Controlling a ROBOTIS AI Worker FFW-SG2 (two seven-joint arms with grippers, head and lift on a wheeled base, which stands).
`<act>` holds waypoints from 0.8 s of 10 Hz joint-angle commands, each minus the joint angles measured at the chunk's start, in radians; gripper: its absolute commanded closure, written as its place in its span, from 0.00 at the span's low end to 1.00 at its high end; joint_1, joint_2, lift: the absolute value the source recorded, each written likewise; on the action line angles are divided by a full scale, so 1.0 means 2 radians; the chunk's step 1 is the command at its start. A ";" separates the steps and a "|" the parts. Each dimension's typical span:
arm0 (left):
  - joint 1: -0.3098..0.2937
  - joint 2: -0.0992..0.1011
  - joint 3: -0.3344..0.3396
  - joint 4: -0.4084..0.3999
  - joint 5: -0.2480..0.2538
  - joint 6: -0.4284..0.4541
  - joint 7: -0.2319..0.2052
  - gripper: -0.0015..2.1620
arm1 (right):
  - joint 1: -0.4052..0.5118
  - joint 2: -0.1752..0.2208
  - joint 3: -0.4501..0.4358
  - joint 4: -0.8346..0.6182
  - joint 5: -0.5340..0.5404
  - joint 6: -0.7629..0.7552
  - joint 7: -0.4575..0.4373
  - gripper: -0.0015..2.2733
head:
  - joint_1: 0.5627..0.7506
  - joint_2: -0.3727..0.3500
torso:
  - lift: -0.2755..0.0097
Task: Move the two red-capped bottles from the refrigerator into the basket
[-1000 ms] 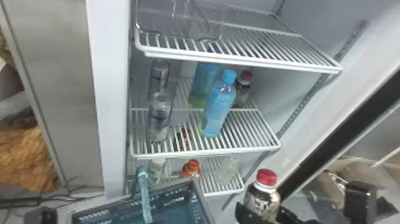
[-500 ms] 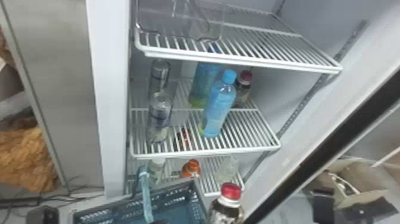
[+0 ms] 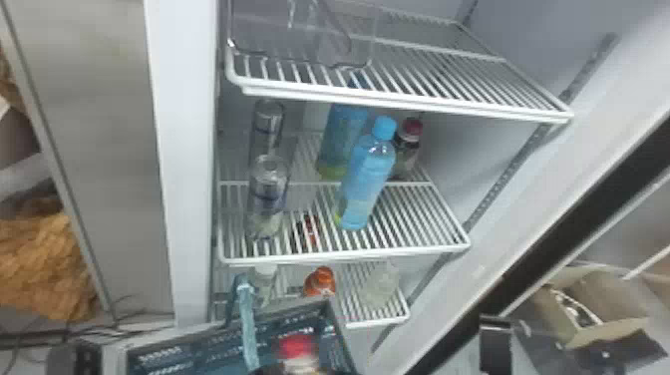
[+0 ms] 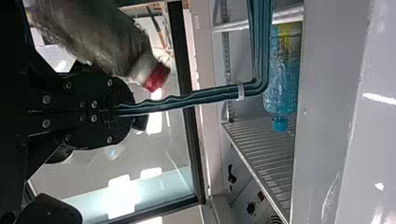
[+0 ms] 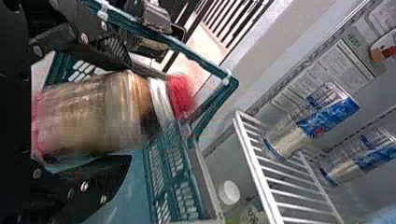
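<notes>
At the bottom edge of the head view, my right gripper (image 3: 324, 371) has a red-capped bottle (image 3: 297, 347) over the blue-green basket (image 3: 344, 344). The right wrist view has my right gripper (image 5: 123, 116) opening around the blurred bottle (image 5: 93, 116), its red cap pointing away, with basket mesh beside it. Low in the head view, my left gripper (image 3: 266, 370) is below the basket's handle (image 3: 247, 319); in the left wrist view my left gripper (image 4: 128, 110) is shut on that handle (image 4: 187, 101). Another red-capped bottle (image 3: 407, 147) stands on the middle refrigerator shelf, partly behind a blue bottle.
The blue bottle (image 3: 366, 179) and two clear, silvery containers, the front one (image 3: 268, 194), share the middle shelf (image 3: 349, 257). An orange-capped bottle (image 3: 320, 281) is on the lower shelf. The black-edged door (image 3: 478, 319) slants at the right; a cardboard box (image 3: 593, 299) lies beyond.
The red-capped bottle has moved left and down in the head view, from beside the basket to over it, with my right gripper. The basket and its handle have stayed nearly still.
</notes>
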State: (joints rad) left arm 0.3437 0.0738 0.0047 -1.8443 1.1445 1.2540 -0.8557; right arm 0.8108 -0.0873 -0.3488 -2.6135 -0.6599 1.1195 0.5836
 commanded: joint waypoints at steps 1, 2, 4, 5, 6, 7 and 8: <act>0.001 0.000 0.001 0.000 0.000 -0.001 0.000 0.55 | 0.000 0.000 -0.003 0.004 -0.005 -0.011 0.000 0.03 | 0.70 0.03 | 0.97; 0.001 0.000 0.001 0.000 0.000 -0.001 0.000 0.55 | -0.002 0.001 -0.013 0.004 -0.006 -0.027 0.000 0.05 | 0.70 0.03 | 0.97; 0.002 0.001 0.001 0.000 0.000 -0.001 0.000 0.55 | 0.000 0.010 -0.050 -0.002 0.002 -0.077 0.000 0.05 | 0.70 0.03 | 0.97; 0.001 0.001 0.001 0.000 0.000 -0.001 0.000 0.55 | -0.002 0.014 -0.060 0.000 0.004 -0.111 -0.002 0.06 | 0.70 0.03 | 0.97; 0.001 0.001 0.001 0.000 0.001 -0.001 0.000 0.55 | -0.002 0.017 -0.062 0.004 0.003 -0.147 -0.006 0.06 | 0.70 0.03 | 0.97; 0.001 0.002 0.001 0.000 0.001 -0.001 0.000 0.55 | -0.004 0.021 -0.062 0.005 0.002 -0.162 -0.013 0.06 | 0.70 0.03 | 0.97; 0.001 0.002 0.001 0.000 0.001 -0.001 0.000 0.55 | -0.009 0.025 -0.062 0.008 0.014 -0.190 -0.020 0.05 | 0.70 0.03 | 0.97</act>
State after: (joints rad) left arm 0.3461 0.0782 0.0060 -1.8444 1.1465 1.2516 -0.8559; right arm 0.7991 -0.0416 -0.4724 -2.6007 -0.6435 0.7682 0.5436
